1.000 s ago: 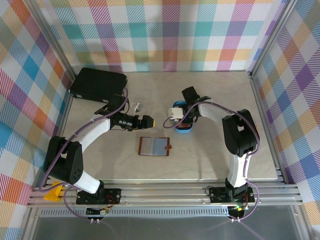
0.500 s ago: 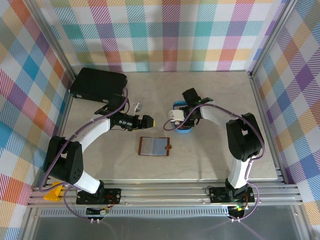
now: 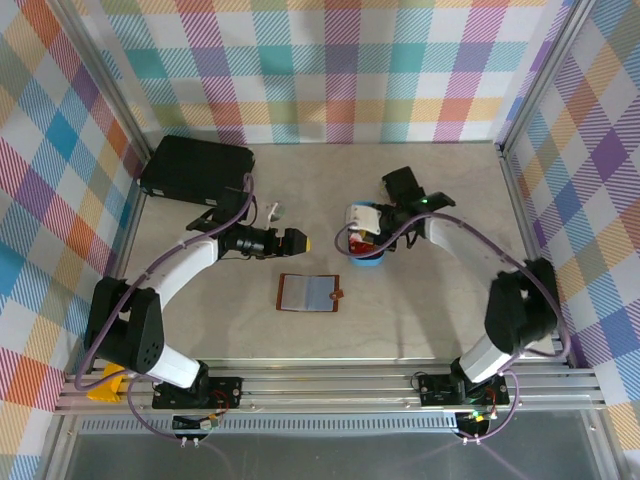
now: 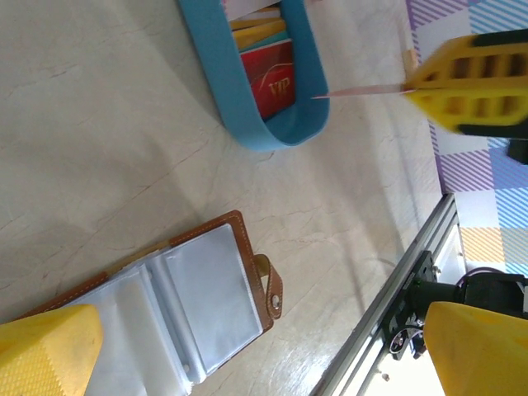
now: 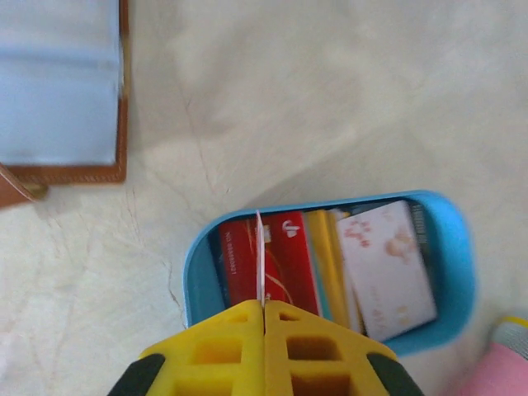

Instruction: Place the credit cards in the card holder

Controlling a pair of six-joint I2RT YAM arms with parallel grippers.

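The right end effector (image 5: 264, 312) is found clenched on one card (image 5: 260, 247), pinched by its edge and held over the tray (image 5: 198, 247), in which further cards (image 5: 285, 256) are stacked. The left end effector (image 3: 302, 243) is released, grasping nothing, above the desk to the left of the tray. The holder (image 3: 308, 293) is laid open near the desk's middle, toward the near edge, unrestrained. Three risks are judged. The card may be twisted or dropped, since little of it appears pinched. The holder may be pushed along the smooth desk (image 3: 440, 310) at insertion, as nothing pins it. The limp pocket may be missed. The desk is pale, marbled and flat, and a black case (image 3: 195, 167) occupies its far left corner. Three sides are enclosed by plaid walls (image 3: 330, 70).
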